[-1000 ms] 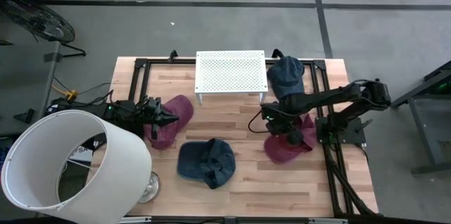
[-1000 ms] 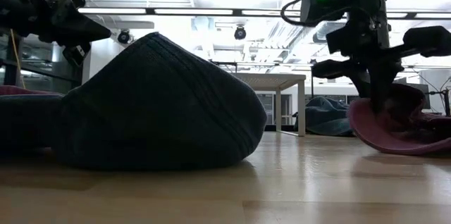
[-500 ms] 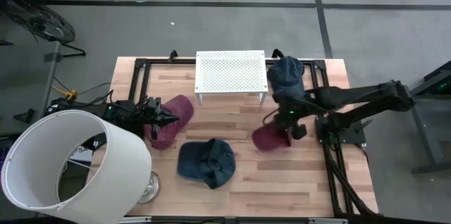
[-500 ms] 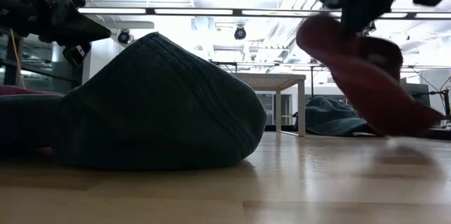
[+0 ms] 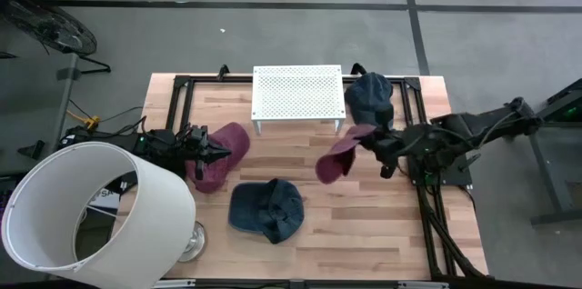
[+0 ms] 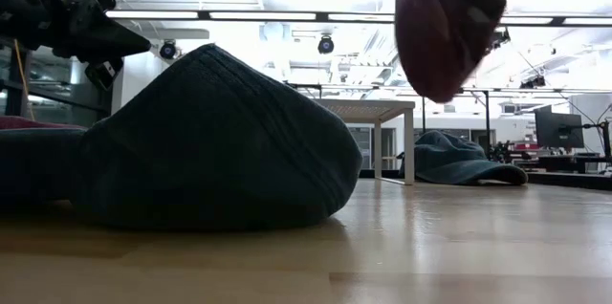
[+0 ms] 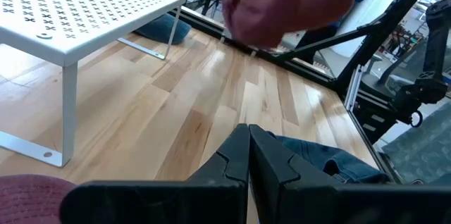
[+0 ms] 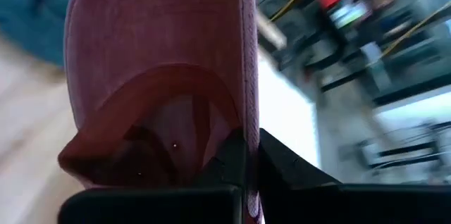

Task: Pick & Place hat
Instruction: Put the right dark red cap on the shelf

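A maroon cap (image 5: pixel 335 159) hangs in the air over the table's middle right, held by my right gripper (image 5: pixel 376 150); it also shows high up in the low view (image 6: pixel 445 22). My left gripper (image 5: pixel 219 151) is shut and stands above a second maroon cap (image 5: pixel 216 160) at the table's left, apart from it in the low view (image 6: pixel 100 41). A blue cap (image 5: pixel 265 210) lies crown up near the table's near edge. Another dark blue cap (image 5: pixel 368 96) rests at the far right. My right gripper pinches the maroon cap's edge (image 8: pixel 246 129) between its two fingers, which come level from the table's right. The cap is lifted clear of the table and hangs out toward the left from the fingers, with its hollow inside (image 8: pixel 158 132) facing the wrist camera.
A white perforated rack (image 5: pixel 298 94) stands at the far middle of the table. A large white lampshade (image 5: pixel 86 212) leans over the near left corner. Black frame rails (image 5: pixel 427 198) run along the table's left and right sides. Bare wood (image 5: pixel 364 225) lies near right.
My right gripper has risen and moved slightly toward the table's far edge, turning as it went. The maroon cap, which lay on the table at the right, has been lifted clear and swung up with it.
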